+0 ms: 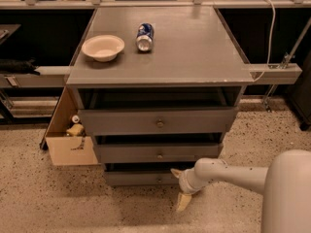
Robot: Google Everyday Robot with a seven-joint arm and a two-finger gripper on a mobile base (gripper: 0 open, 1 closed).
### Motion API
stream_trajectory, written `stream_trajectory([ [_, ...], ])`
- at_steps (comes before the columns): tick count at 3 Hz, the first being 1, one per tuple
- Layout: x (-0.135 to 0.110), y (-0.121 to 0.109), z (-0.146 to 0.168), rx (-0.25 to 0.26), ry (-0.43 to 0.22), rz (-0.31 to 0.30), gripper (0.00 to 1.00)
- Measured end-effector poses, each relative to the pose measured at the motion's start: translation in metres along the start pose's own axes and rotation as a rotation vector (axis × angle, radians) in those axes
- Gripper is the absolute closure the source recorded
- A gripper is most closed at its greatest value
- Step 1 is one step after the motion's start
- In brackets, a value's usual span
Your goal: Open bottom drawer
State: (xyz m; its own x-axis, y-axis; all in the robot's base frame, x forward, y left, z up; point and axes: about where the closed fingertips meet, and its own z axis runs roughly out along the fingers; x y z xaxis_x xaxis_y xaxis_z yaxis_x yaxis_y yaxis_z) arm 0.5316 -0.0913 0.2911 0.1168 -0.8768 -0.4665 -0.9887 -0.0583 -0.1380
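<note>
The grey cabinet has three drawers stacked under its top. The bottom drawer [138, 178] is the slimmest, lowest front, with a small round knob [160, 179]; a dark gap shows above it. My gripper [179, 187] is at the right end of that front, low near the floor. One tan finger [183, 201] points down at the floor and the other [176, 171] lies against the drawer front. My white arm [228, 173] reaches in from the lower right.
A beige bowl [102, 47] and a blue can [145, 36] on its side sit on the cabinet top [194, 47]. An open cardboard box [68, 135] with items stands on the floor left of the cabinet. Speckled floor lies in front.
</note>
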Motion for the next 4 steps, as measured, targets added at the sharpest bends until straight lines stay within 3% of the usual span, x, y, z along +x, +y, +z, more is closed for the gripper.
stream_trajectory([
  [1,0.036,0.019,0.020,-0.077,0.004,-0.011,0.00],
  [2,0.083,0.066,0.074,-0.274,-0.027,-0.018,0.00],
  [3,0.101,0.096,0.101,-0.369,-0.076,-0.036,0.00],
  [4,0.101,0.096,0.101,-0.369,-0.076,-0.036,0.00],
])
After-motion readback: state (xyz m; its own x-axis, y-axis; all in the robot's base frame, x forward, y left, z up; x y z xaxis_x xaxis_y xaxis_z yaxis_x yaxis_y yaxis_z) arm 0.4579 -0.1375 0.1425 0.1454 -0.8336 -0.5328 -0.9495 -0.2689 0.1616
